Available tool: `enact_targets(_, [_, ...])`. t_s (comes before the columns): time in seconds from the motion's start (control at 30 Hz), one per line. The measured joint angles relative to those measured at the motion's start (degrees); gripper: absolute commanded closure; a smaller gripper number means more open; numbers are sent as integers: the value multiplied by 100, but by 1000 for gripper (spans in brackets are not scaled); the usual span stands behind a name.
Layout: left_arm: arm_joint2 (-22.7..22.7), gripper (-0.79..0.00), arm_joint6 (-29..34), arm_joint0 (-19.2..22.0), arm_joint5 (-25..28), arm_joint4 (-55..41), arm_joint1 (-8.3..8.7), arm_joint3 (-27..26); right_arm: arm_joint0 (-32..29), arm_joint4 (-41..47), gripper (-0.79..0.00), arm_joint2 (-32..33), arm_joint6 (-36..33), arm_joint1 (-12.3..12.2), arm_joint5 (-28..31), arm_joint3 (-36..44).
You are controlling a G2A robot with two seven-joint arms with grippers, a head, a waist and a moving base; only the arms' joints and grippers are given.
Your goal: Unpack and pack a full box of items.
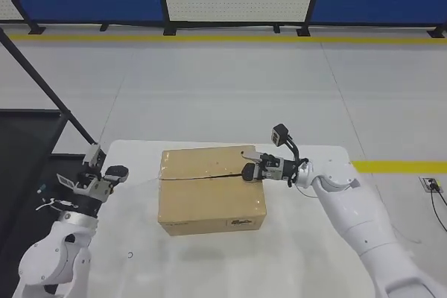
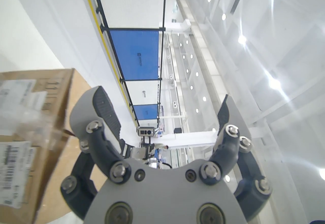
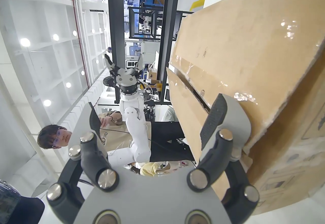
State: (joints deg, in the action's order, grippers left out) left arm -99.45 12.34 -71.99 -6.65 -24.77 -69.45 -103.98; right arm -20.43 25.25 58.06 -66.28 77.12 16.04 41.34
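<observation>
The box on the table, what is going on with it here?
A two-armed robot is working on a cardboard box on a white table. The box's top flaps are down, with a narrow gap along the seam. The right gripper is open at one end of that seam, at the box's top edge. The left gripper is open too, beside the opposite end of the box and apart from it. Nothing is unpacked yet.

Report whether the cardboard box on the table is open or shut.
Shut. Both top flaps lie flat on the cardboard box, meeting along a narrow dark seam; the right hand is open at its end.
</observation>
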Motion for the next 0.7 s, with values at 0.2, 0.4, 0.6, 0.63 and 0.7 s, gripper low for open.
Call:
enact_targets(0.2, [-218,-785,126,-365,-125,14,25,431,208,67,-785,-159,-85,116,186,-320])
enact_targets(0.4, [34,-785,296,-252,-147,220,30,951,378,113,-785,-275,-170,217,343,-588])
enact_targets(0.6, [540,-785,857,306,-291,440,37,1653,475,153,-785,-317,-220,280,459,-797])
enact_targets(0.63, [625,-785,892,387,-303,496,35,1737,480,158,-785,-320,-225,288,482,-825])
enact_targets(0.7, [733,-785,913,497,-318,488,25,1844,481,162,-785,-324,-237,298,503,-862])
